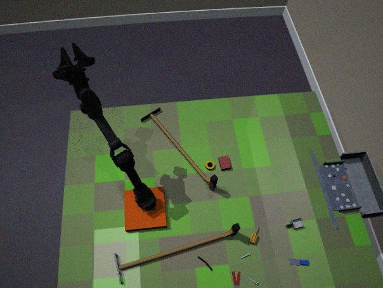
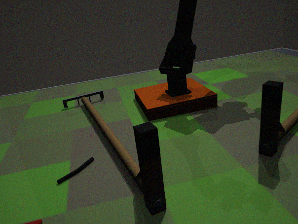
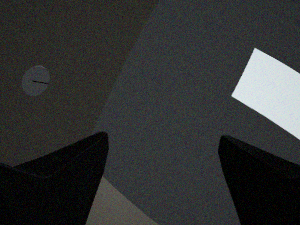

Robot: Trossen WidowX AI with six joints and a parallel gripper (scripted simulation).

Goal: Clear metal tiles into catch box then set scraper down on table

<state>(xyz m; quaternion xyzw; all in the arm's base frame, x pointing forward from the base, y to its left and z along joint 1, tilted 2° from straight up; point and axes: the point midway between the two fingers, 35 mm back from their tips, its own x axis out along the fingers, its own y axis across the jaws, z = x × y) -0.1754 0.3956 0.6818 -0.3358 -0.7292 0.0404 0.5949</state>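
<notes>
- Lying scattered on the grey plate (image 1: 329,196): the metal tiles (image 1: 333,188), mostly pale, plus one orange piece (image 1: 344,177). Plate sits at the far right of the surface (image 1: 190,114) (image 2: 98,202), top view.
- Catch box (image 1: 361,190), grey with dark walls, adjoins the plate's far side. No tiles made out in it.
- Flat grey strip (image 1: 331,212) runs along the plate's near side.
- Two long wooden-handled tools down on the surface, both well apart from the jaws. Which is the named scraper, cannot tell.
- First tool (image 1: 181,150) (image 2: 290,120): black crosspiece at one end, upright black block at the other. Yellow ring (image 1: 206,165) and red block (image 1: 224,162) near that block.
- Second tool (image 1: 177,250) (image 2: 111,138): crosspiece with turned-down ends, upright black block opposite. Bent black rod (image 1: 205,263) (image 2: 76,170) near its handle.
- Also on the surface: yellow-handled tool (image 1: 253,237), small grey scoop-like tool (image 1: 297,224), blue-handled blade (image 1: 304,262), two bolts (image 1: 245,255) (image 1: 253,280), red-handled tool (image 1: 234,276) (image 2: 34,222).
- Arm (image 1: 123,158) (image 2: 185,27) rises from an orange base (image 1: 133,220) (image 2: 148,98), reaching out past the surface edge in the top view.
- Jaws (image 1: 68,45) wide apart, holding nothing, out over the dark floor (image 1: 190,57) in the top view.
</notes>
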